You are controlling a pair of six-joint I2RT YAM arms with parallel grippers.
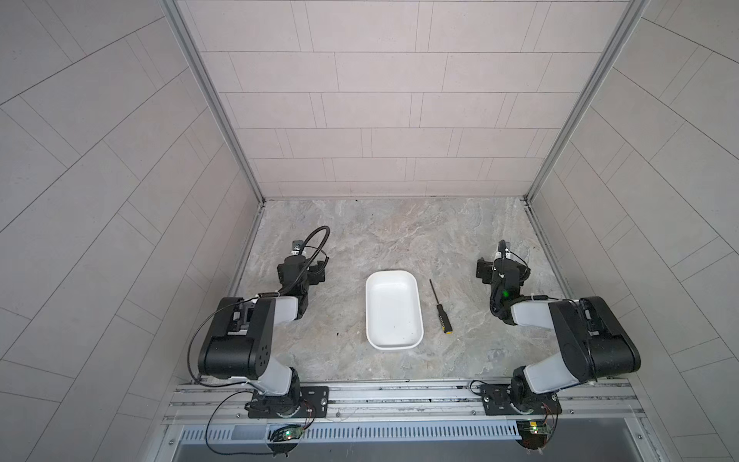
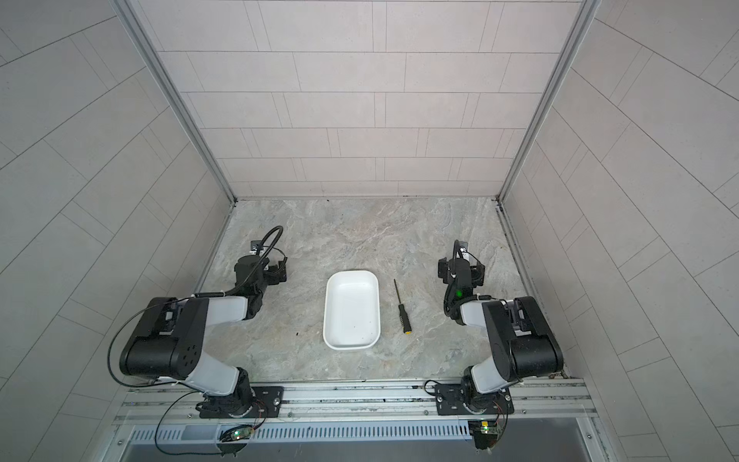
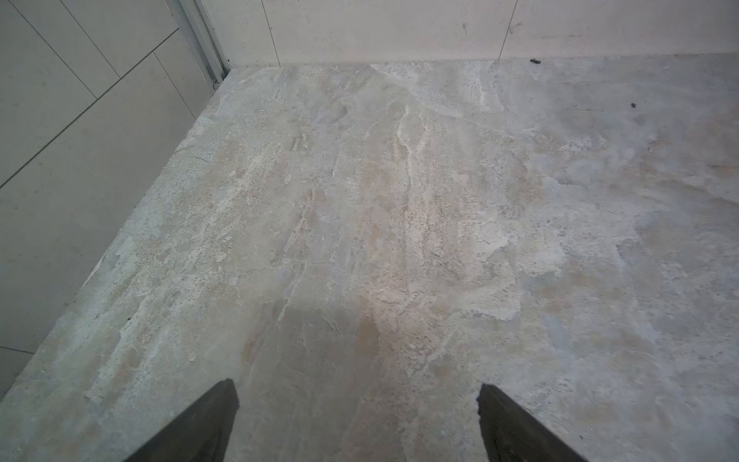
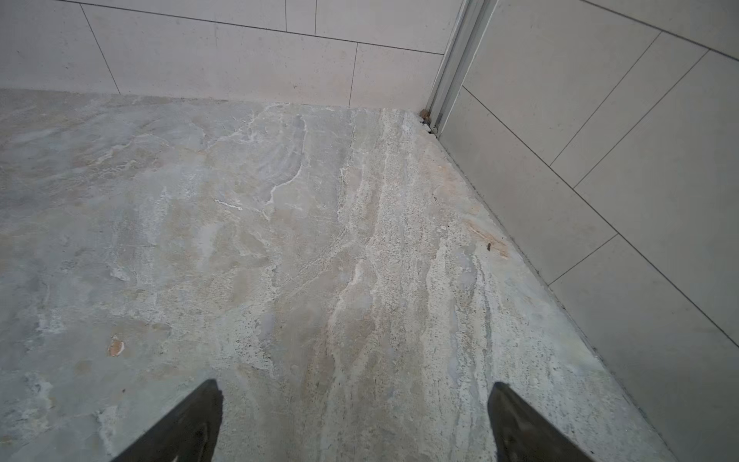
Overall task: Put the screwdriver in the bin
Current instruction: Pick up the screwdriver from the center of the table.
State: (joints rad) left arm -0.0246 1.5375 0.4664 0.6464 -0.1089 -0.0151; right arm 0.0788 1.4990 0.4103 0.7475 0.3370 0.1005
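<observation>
One bench (image 1: 360, 240), stone-patterned. One left gripper (image 3: 358, 390), one right gripper (image 4: 356, 388), both spread wide, holding nothing. One bin (image 1: 394, 312), white, empty, mid-bench. One screwdriver (image 1: 440, 306), flat on bench just right of bin, not touching. Task unstarted, by appearance: pickup and placement remain.

Cut off at the lower edge of each wrist view: fingers (image 3: 200, 428) of the left hand (image 3: 357, 386) and the right hand (image 4: 356, 383), only dark tips showing. In both top views, largely covered by wrists (image 1: 296, 272) and cables (image 1: 316, 240), well to either side of the bin (image 1: 394, 316); jaws not made out there. Too small to tell: the tip shape of the screwdriver (image 1: 440, 306), just right of the bin; dark specks (image 2: 354, 328) inside the bin; a lone mark (image 1: 338, 333) on the worktop (image 1: 400, 240) left of the bin.
</observation>
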